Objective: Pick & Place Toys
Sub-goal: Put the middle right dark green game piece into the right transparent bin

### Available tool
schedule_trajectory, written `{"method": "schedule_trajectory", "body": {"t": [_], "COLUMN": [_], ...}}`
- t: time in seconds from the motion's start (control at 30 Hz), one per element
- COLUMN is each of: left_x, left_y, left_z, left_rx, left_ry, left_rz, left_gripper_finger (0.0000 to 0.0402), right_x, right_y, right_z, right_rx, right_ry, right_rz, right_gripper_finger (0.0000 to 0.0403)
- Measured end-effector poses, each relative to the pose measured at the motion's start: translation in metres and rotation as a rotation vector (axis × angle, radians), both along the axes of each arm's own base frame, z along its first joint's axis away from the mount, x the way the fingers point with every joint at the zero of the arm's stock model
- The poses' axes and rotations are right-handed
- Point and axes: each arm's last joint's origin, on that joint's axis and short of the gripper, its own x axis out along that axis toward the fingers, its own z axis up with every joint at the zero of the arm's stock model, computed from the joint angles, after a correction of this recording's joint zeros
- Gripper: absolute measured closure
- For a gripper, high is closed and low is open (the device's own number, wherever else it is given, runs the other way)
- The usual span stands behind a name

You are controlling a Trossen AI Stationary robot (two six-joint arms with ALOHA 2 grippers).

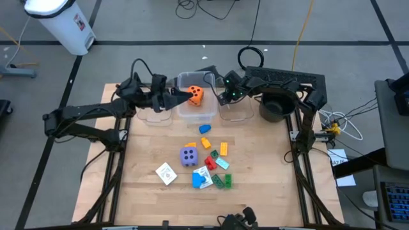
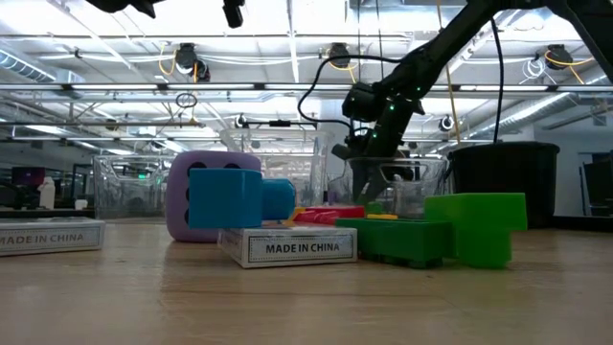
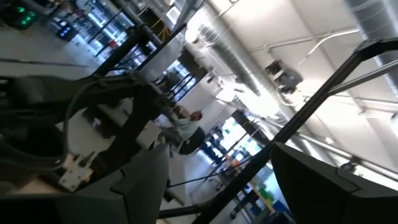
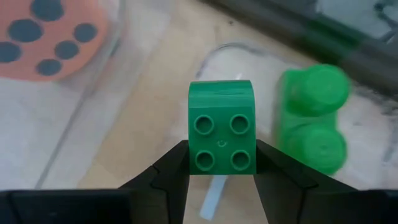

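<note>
Right fingers: two dark fingers (image 4: 168, 171) clamped on the sides of a small green four-stud plastic brick (image 4: 221, 135), centre of the right wrist view.
Right gripper: right gripper (image 1: 225, 96) sits above the right-hand clear plastic bin (image 1: 236, 112), upper middle of the high view; in the low view it hangs over that bin right of centre (image 2: 374, 153).
Second green piece: a rounded green plastic piece (image 4: 313, 118) lies right of the held brick in the right wrist view, on the clear floor of the bin.
Left fingers: dark fingers (image 3: 140, 180) stand apart with nothing between them, lower part of the left wrist view, which looks up at the ceiling.
Left gripper: left gripper (image 1: 182, 96) is just left of the orange foam die with dark dots (image 1: 195, 95), at the middle clear bin (image 1: 208, 114).
Orange die: inside the middle clear bin, upper centre of the high view; also upper left of the right wrist view.
Purple die: purple foam die with dots (image 1: 188, 156) rests on the wooden table (image 1: 268, 172), centre of the high view.
Loose bricks: blue (image 1: 204, 128), orange, yellow, red and green plastic bricks (image 1: 222, 181) scattered right of and below the purple die.
Cards: white playing card pack (image 1: 166, 173) lower left of the purple die.
Black pot: black pot (image 1: 276, 107) right of the bins, upper right of the table.
</note>
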Motion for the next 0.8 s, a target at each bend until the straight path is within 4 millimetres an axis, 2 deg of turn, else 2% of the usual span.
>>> {"method": "schedule_trajectory", "body": {"t": [0.43,0.7,0.8], "left_x": [-0.0005,-0.0005,-0.0005], "left_y": [-0.0005,-0.0005,-0.0005], "left_z": [-0.001,-0.001,-0.001], "left_rx": [-0.004,-0.009,-0.009], "left_ry": [0.019,0.018,0.019], "left_rz": [0.0,-0.002,-0.002], "left_gripper_finger": [0.0121,0.0121,0.0121], "right_x": [0.0018,0.0021,0.0031], "right_y": [-0.0016,-0.002,-0.0027], "right_z": [0.0015,0.002,0.0028], "right_rx": [-0.03,-0.036,-0.044], "right_ry": [-0.015,-0.019,-0.032], "right_rz": [0.006,0.004,0.001], "right_gripper_finger": [0.0243,0.0263,0.0245]}}
